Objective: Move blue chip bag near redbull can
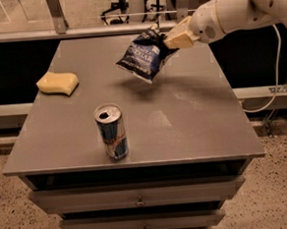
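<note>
The blue chip bag (pixel 144 56), dark blue crinkled foil with white lettering, hangs in the air above the far middle of the grey table (pixel 193 123), casting a shadow below it. My gripper (pixel 170 37) is shut on the bag's upper right corner, with the white arm reaching in from the upper right. The redbull can (pixel 111 132), slim, blue and silver with an open silver top, stands upright near the table's front edge, left of centre. The bag is well above and behind the can, apart from it.
A yellow sponge (pixel 57 83) lies on the table's left side. Drawers (pixel 139 201) sit under the tabletop. A rail and chair legs stand behind the table. A cable (pixel 273 73) hangs at the right.
</note>
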Action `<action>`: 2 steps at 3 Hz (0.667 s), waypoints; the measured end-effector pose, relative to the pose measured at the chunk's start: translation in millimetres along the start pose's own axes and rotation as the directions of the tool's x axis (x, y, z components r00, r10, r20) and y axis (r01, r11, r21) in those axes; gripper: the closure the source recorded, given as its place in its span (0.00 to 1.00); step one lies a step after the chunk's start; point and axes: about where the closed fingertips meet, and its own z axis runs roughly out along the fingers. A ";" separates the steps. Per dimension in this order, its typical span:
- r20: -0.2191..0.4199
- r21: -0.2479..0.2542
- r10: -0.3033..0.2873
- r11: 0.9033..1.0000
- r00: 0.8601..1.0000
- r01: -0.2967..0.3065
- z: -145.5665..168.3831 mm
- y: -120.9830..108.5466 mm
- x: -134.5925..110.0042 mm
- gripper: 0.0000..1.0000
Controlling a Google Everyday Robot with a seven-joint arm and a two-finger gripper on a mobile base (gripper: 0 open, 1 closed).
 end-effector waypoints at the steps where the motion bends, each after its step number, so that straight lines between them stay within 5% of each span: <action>1: 0.015 -0.078 -0.039 0.996 0.999 0.040 -16.5 32.8 5.6 1.00; 2: 0.030 -0.143 -0.064 0.987 0.997 0.068 -28.6 63.4 15.6 1.00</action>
